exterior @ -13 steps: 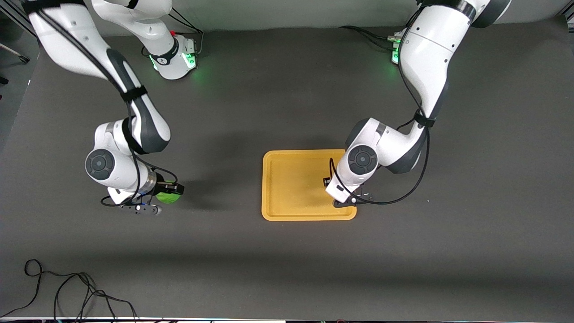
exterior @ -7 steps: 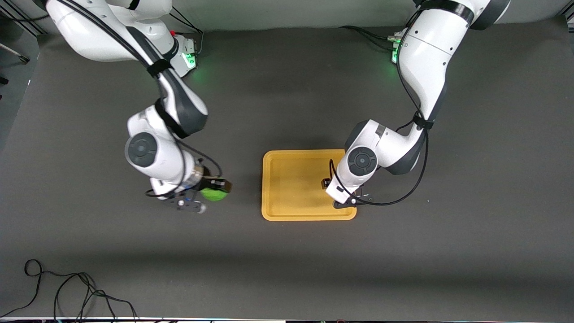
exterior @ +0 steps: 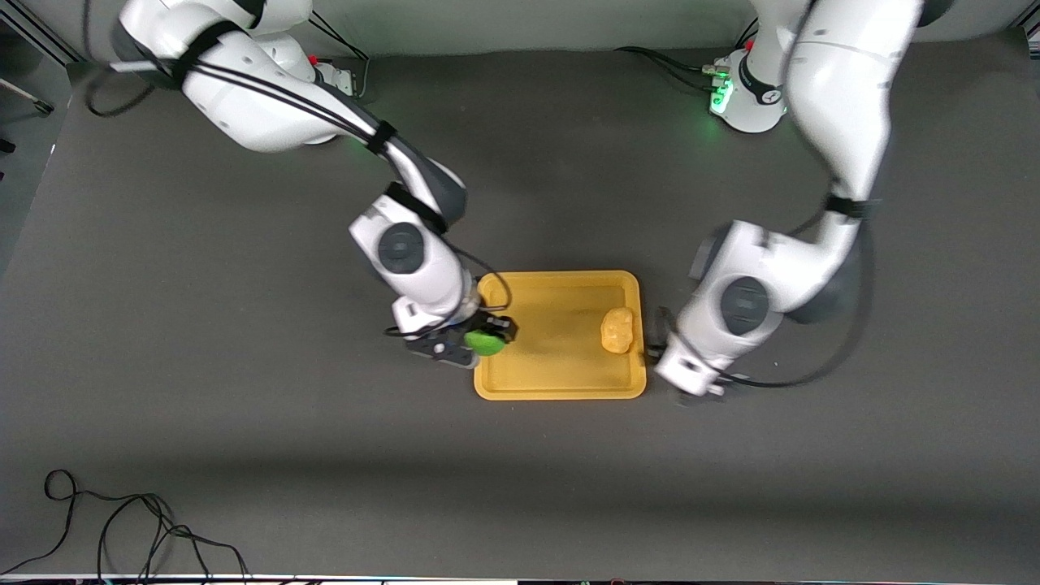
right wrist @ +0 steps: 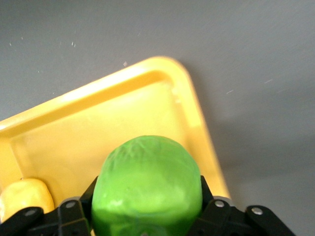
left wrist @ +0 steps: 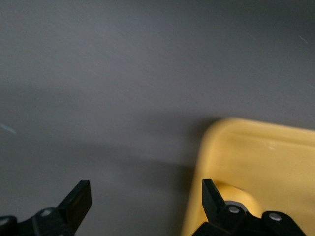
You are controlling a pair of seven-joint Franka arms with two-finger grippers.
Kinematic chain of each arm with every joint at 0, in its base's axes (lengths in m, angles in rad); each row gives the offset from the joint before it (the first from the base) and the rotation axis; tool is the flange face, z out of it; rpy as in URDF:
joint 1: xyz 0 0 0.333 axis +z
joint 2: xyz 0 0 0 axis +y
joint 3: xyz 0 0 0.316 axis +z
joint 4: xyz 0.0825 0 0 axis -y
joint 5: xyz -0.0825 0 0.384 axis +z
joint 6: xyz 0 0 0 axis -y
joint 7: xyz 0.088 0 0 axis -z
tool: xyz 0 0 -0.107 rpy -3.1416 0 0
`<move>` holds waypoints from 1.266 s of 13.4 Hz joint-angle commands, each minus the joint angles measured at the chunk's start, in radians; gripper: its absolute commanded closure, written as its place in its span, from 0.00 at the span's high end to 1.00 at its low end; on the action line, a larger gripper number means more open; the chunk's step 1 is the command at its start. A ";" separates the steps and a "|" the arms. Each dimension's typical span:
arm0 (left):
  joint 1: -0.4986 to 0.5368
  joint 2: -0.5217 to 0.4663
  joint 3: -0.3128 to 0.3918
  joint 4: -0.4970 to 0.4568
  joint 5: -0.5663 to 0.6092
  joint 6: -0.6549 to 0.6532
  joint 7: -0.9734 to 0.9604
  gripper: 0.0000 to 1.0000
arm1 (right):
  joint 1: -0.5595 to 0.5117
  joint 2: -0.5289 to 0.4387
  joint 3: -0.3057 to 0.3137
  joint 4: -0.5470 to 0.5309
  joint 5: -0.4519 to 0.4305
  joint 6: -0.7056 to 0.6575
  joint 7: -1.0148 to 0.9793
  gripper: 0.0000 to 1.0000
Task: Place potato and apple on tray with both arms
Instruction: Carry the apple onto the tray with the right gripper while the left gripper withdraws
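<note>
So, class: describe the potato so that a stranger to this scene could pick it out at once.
Find the yellow-orange tray mid-table. The potato lies inside it, against the rim toward the left arm's end. It is lumpy and yellow-tan, unlike the round green apple held in the right gripper.

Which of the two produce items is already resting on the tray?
The yellow-tan potato, lying on the tray toward the left arm's end. The green apple is gripped by the right gripper over the tray's rim.
</note>
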 commanded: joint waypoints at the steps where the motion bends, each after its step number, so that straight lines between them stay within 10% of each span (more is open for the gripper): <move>1: 0.146 -0.084 -0.011 -0.031 0.009 -0.064 0.228 1.00 | 0.048 0.171 0.019 0.164 -0.112 0.003 0.103 0.27; 6: 0.278 -0.343 -0.013 -0.066 -0.005 -0.305 0.493 1.00 | 0.093 0.245 0.016 0.250 -0.116 -0.001 0.168 0.46; 7: 0.278 -0.400 -0.012 -0.068 -0.005 -0.329 0.495 1.00 | 0.093 0.245 0.015 0.250 -0.116 -0.001 0.168 0.84; 8: 0.278 -0.438 -0.011 -0.068 -0.005 -0.339 0.495 1.00 | 0.090 0.243 0.015 0.251 -0.116 -0.004 0.168 1.00; 17: 0.278 -0.486 -0.009 -0.068 -0.004 -0.301 0.547 1.00 | -0.193 -0.083 0.186 0.225 -0.025 -0.491 -0.178 1.00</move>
